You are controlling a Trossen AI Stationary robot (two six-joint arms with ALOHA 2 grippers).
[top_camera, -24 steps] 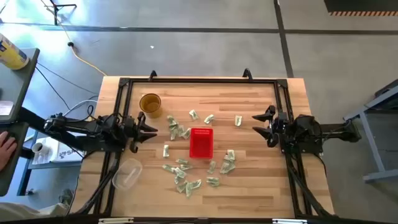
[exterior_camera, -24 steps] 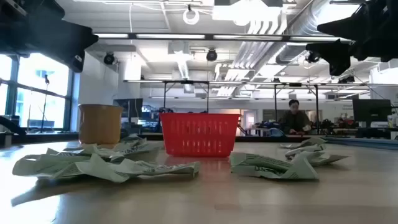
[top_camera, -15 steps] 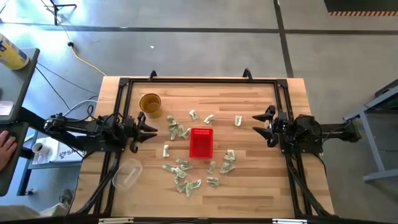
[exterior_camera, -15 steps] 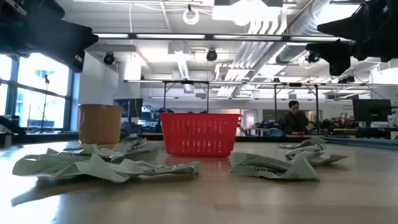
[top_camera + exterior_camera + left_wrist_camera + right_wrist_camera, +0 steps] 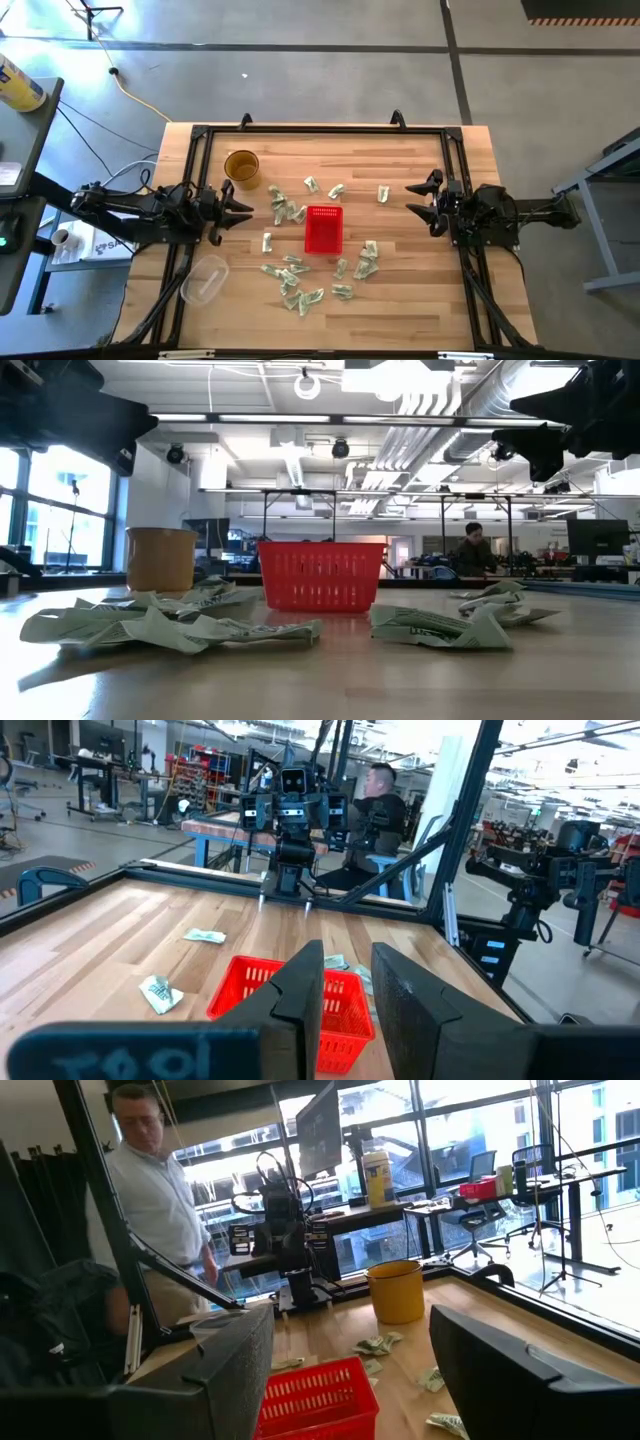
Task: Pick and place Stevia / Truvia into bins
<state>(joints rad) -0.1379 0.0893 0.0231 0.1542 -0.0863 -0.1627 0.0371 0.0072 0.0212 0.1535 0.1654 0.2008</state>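
Both tools unmoved; hand at desk gone

Centre: the red basket (image 5: 323, 229) stands mid-table, its top open from above; sachets (image 5: 290, 273) ring it, thickest at 7 o'clock
My left gripper (image 5: 243, 207): at 9 o'clock; bare wood lies between it and the sachets
8 to 10 o'clock: amber cup (image 5: 242, 167) and clear tub (image 5: 204, 278) flank my left path
3 o'clock: my right gripper (image 5: 419, 203) faces one sachet; otherwise open wood

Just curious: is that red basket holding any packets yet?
Seemingly empty: from above, the red basket shows only red inside, and the sachets lie around it.
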